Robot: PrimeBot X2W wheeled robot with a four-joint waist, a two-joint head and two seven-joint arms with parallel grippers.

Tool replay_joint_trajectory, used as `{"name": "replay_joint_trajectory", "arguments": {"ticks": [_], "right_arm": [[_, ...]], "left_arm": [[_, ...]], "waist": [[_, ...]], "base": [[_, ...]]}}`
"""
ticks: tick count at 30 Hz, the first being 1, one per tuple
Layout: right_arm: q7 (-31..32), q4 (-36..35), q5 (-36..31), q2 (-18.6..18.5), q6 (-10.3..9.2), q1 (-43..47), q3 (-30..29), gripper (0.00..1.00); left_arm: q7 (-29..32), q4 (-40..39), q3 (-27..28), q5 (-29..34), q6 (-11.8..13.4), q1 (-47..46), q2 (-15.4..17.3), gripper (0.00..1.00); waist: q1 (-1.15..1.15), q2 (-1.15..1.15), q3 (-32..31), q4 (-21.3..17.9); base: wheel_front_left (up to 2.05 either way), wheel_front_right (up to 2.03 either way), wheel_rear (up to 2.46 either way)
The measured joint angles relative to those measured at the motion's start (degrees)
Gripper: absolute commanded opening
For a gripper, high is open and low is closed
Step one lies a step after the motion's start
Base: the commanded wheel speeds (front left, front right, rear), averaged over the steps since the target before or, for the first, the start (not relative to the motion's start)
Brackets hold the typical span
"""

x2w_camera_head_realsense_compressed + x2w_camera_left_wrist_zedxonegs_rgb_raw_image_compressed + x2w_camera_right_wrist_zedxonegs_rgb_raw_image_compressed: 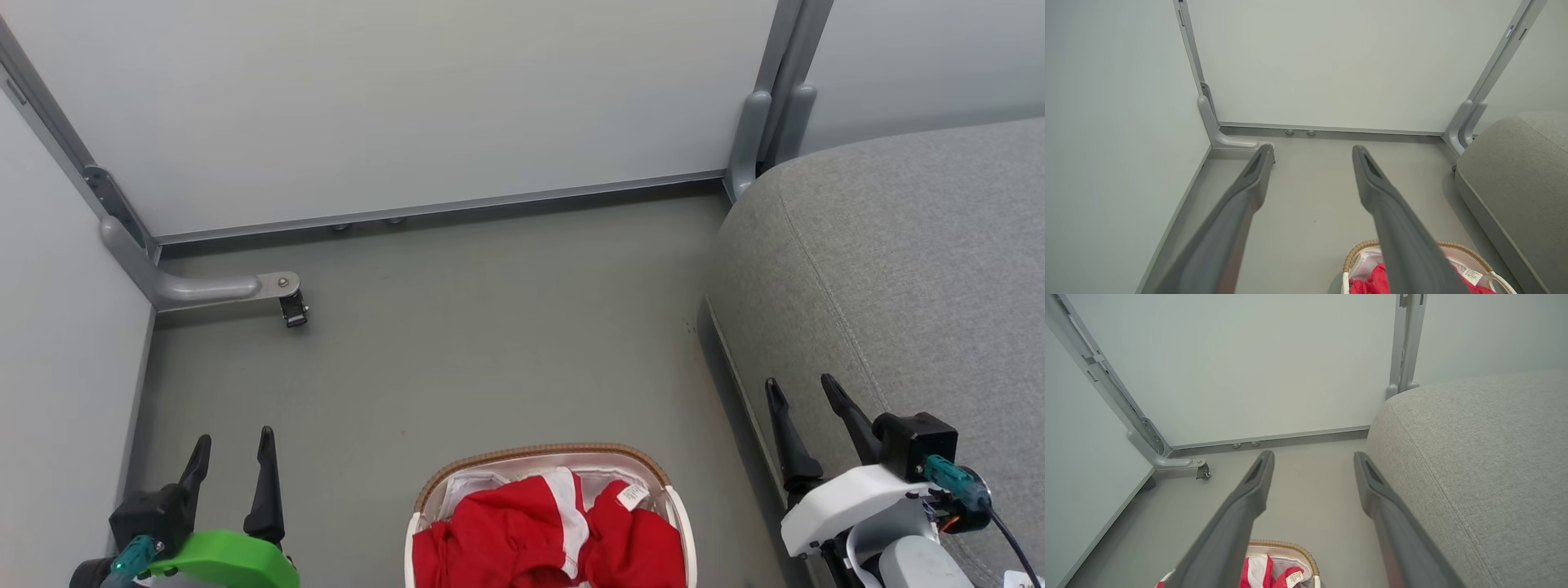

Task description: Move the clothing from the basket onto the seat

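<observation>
Head view, nearest first: the clothing (522, 531) is a red and white heap lying in the basket (539, 452), low down between the two arms. A small white label (633, 494) sticks up on the heap. The left gripper (234, 437) sits at the lower left and the right gripper (800, 382) at the lower right. Each has its two dark fingers spread wide, with nothing between them and nothing touching them. Both are off to the sides of the basket, apart from it.

I think the job has not started yet. The clothes are in the basket, and none lie on the part of the seat (914, 269) that shows. Next, a gripper needs to go down into the basket, pinch the red cloth and not the shiny white sheet (473, 482) around it, then lift.

The seat is the big grey cushion on the right, near the right gripper, so that arm looks handy for the carry. Farther back are the grey floor (490, 327) and the pale wall (408, 106)
</observation>
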Motion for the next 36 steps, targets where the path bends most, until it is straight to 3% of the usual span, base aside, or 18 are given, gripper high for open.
{"name": "replay_joint_trajectory", "arguments": {"ticks": [24,36], "right_arm": [[-2.7,0.6,-10.3,0.5,0.01,0.3,0.1,1.00],[-3.3,-2.5,-13.8,1.6,0.03,-5.7,0.8,1.00]], "left_arm": [[-2.5,2.0,-2.3,6.7,-0.1,1.1,0.1,1.00],[-3.4,6.2,-12.4,4.9,-0.1,-5.8,1.1,1.00]], "waist": [[0.00,0.00,1.0,-0.6],[0.00,0.00,9.0,-1.9]], "base": [[0.00,0.00,0.00],[0.00,0.00,0.00]]}}
